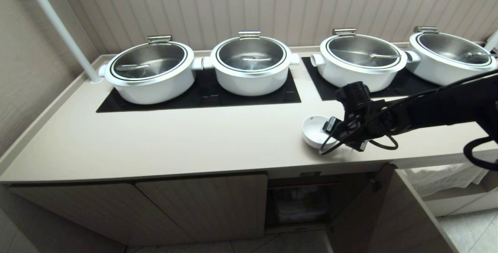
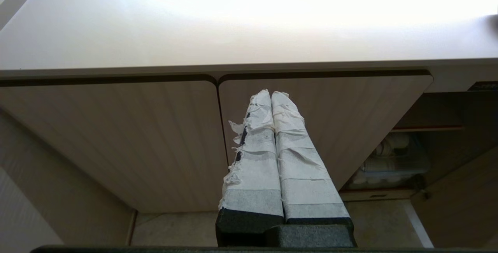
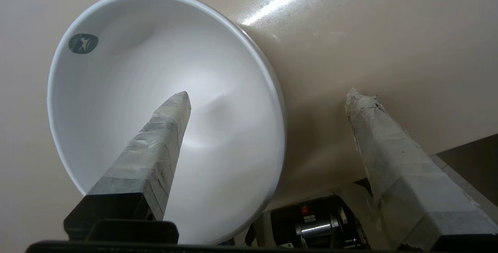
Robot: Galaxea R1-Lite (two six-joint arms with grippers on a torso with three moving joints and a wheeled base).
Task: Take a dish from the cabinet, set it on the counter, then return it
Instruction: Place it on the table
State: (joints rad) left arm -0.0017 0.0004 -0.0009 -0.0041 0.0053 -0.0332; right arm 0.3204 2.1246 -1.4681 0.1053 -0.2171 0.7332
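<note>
The dish (image 1: 313, 128) sits on the surface (image 1: 194, 144) close to its front edge, toward the right end, directly above the open cabinet (image 1: 299, 202). The placing half of the task looks done; the step in hand appears to be the release before the dish goes back.

To do this step well, the right pincer (image 1: 330, 134) should clear the rim without dragging it, since the dish stands near the front edge and a nudge could slide it off. Backing the finger out along its own line, then lifting, seems safest. If a regrasp for the return follows at once, the same rim hold would serve: 1 finger inside, 1 outside, closing squarely so the bowl does not tip on its narrow foot.

The right pincer stands wide. In the right wrist view, 1 taped finger (image 3: 155, 148) reaches over the white hollow of the dish (image 3: 136, 70) while the other (image 3: 381, 144) lies well outside the rim, over bare surface. With that gap it grips nothing; whether the inner finger brushes the bowl cannot be told.

The left pincer (image 2: 272, 101) hangs parked in front of the closed doors below the surface's front edge, its 2 taped fingers pressed together and empty.

Farther back, 4 lidded white pots (image 1: 249, 66) stand on the black cooktop panels (image 1: 202, 95) along the rear edge, well apart from the dish.
</note>
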